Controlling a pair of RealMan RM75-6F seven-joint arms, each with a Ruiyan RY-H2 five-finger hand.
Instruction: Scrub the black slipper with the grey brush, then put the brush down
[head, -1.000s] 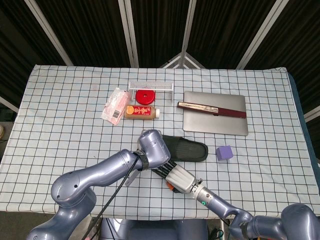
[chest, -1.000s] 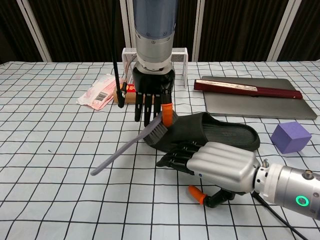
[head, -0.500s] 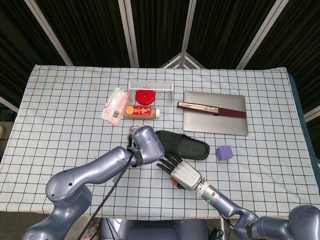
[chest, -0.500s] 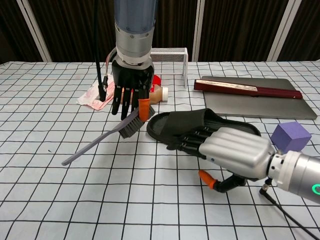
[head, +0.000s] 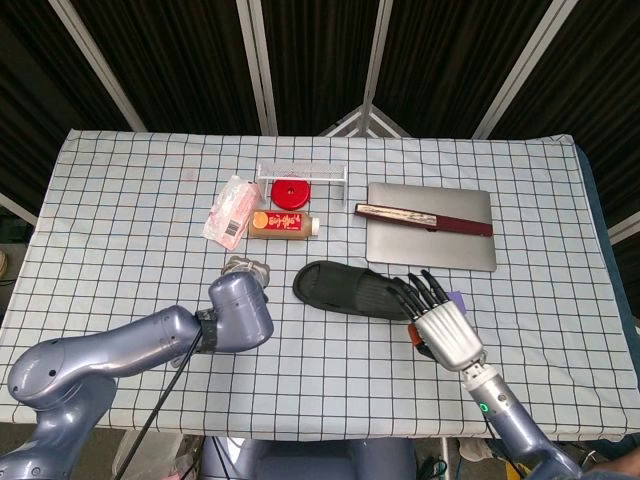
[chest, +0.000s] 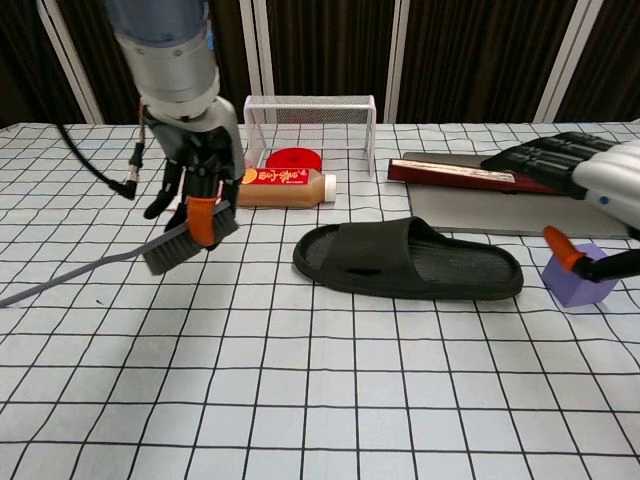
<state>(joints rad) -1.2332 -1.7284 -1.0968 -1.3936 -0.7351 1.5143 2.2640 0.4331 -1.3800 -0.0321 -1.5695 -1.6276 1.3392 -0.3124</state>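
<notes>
Both hands have pulled off the black rubber slipper (chest: 408, 260); left hand (chest: 195, 170) grips the grey long-handled brush (chest: 150, 257), its handle cut off; right hand (chest: 585, 172), half-seen, looks spread.

Your left hand (chest: 192, 170) hangs fingers-down off a steeply descending forearm, left of centre, pinching the grey brush (chest: 150, 257) at its head. Your right hand (chest: 590, 170) floats at the far right, fingers (head: 420, 290) straight and spread, holding nothing, orange thumb tip pointing up and to the left.
</notes>
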